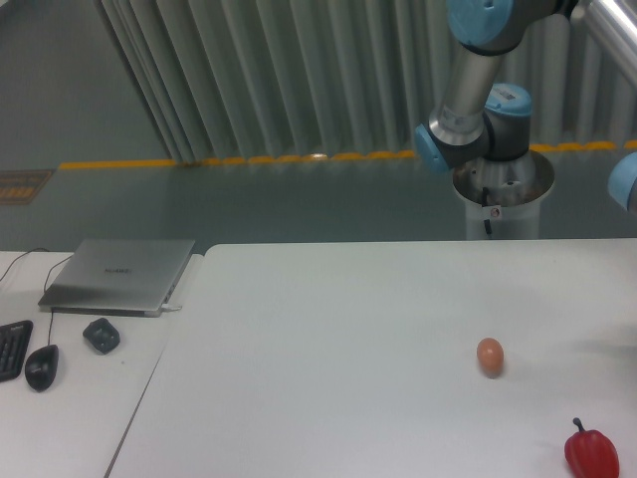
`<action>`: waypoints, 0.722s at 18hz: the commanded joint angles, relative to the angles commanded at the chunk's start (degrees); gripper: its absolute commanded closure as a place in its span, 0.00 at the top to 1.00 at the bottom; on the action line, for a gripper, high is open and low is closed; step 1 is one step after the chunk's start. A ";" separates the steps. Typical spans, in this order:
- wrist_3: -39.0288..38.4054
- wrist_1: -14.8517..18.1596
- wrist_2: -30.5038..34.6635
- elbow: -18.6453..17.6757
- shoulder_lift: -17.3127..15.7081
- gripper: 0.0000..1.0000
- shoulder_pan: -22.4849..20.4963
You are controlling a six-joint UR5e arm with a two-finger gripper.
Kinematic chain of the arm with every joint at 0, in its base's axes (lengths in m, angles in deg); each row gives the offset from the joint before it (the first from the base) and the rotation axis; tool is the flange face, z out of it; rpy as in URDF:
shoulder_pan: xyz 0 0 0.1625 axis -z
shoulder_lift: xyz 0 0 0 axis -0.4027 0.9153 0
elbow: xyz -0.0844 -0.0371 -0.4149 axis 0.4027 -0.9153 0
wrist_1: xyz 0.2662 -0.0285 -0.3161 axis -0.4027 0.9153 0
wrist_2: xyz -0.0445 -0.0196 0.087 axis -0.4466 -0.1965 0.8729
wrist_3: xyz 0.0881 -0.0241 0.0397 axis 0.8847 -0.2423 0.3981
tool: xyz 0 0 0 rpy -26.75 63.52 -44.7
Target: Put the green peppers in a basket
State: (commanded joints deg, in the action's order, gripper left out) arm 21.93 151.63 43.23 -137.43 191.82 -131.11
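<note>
No green peppers and no basket show in the camera view; both are out of view. Only part of the arm shows: its grey and blue joints [476,119] rise at the upper right, and another blue joint [625,181] sits at the right edge. The gripper itself is outside the frame.
A brown egg [490,357] lies on the white table [348,358] at the right. A red pepper [591,453] sits at the bottom right corner. On the side table to the left are a closed laptop [119,275], a mouse [41,366], a small dark object [102,335] and a keyboard edge [10,351].
</note>
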 joint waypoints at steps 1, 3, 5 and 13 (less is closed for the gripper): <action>-0.09 0.44 -0.18 0.53 -0.18 0.34 -0.18; -0.61 0.80 -1.31 1.84 -1.23 0.34 -0.18; -2.10 0.36 -2.54 3.34 -2.37 0.35 -0.61; -4.22 -11.23 -3.08 7.65 -1.68 0.36 -1.41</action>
State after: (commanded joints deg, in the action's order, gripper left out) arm 17.71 140.40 40.15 -129.78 190.14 -132.52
